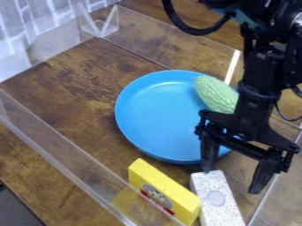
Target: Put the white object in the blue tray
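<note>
The black arm (262,66) is held nearly upright, coming down from the top right. The gripper (237,168) is pointed straight down. Its jaws are spread wide apart, one finger (211,150) on each side, and nothing is gripped between them.

The arm (262,62) is cut off by the top edge and hides the blue tray's (154,110) right rim and part of the green object (217,94). The white object (216,199) runs off the bottom edge. The yellow block's (161,189) label is too small to read.
</note>
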You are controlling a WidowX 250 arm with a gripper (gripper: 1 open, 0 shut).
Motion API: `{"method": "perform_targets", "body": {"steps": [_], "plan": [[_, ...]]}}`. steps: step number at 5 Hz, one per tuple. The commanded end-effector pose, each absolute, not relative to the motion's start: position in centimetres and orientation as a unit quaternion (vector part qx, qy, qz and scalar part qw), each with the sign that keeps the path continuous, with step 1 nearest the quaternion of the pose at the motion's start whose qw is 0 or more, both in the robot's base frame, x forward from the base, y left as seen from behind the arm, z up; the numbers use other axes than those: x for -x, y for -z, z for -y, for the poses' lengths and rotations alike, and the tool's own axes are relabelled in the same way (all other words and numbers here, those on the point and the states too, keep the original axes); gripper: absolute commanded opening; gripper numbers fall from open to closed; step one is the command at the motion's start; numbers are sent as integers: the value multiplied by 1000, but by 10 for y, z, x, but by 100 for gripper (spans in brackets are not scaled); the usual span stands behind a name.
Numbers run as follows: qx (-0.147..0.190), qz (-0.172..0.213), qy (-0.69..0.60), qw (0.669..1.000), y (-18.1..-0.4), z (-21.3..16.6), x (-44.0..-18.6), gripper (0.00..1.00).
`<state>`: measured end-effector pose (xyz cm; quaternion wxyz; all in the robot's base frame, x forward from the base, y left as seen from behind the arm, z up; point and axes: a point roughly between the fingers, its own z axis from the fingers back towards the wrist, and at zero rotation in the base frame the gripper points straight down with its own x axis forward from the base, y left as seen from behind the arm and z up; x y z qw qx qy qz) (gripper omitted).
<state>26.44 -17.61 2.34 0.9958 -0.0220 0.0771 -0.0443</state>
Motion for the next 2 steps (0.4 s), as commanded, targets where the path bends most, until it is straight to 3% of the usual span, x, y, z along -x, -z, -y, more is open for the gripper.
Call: {"method": "perform_targets", "body": {"steps": [1,2], "plan": [[-2,-121,80,989,10,173,-244,100],[-7,-125,97,987,12,173,-239,100]]}}
